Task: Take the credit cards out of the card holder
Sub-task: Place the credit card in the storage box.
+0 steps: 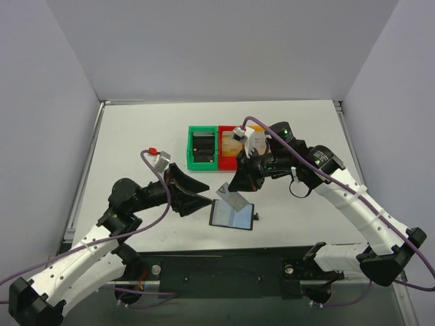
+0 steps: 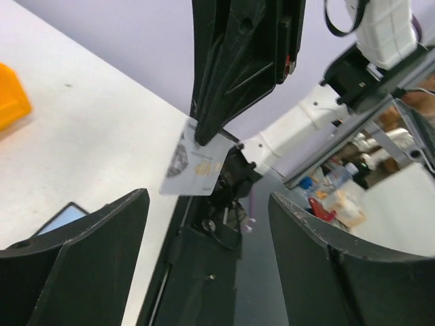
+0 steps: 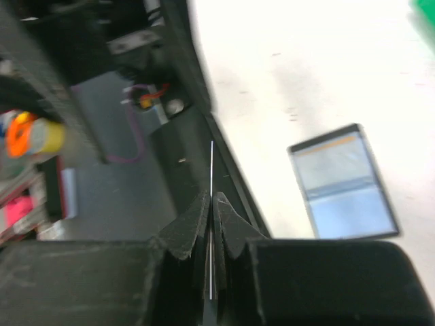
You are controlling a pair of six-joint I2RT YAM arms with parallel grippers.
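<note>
The card holder lies open on the table, its grey-blue pockets facing up; it also shows as the card holder in the right wrist view. One of the credit cards hangs tilted high above the table, with my right gripper shut on it. In the right wrist view that card is edge-on between the shut jaws of the gripper. My left gripper stands open just left of the card, and its wrist view shows the card apart from the open gripper.
A green bin holding a black stack and a red bin stand behind the holder. A yellow bin shows at the left wrist view's edge. The table's near edge and the arms' black base rail lie just below the holder.
</note>
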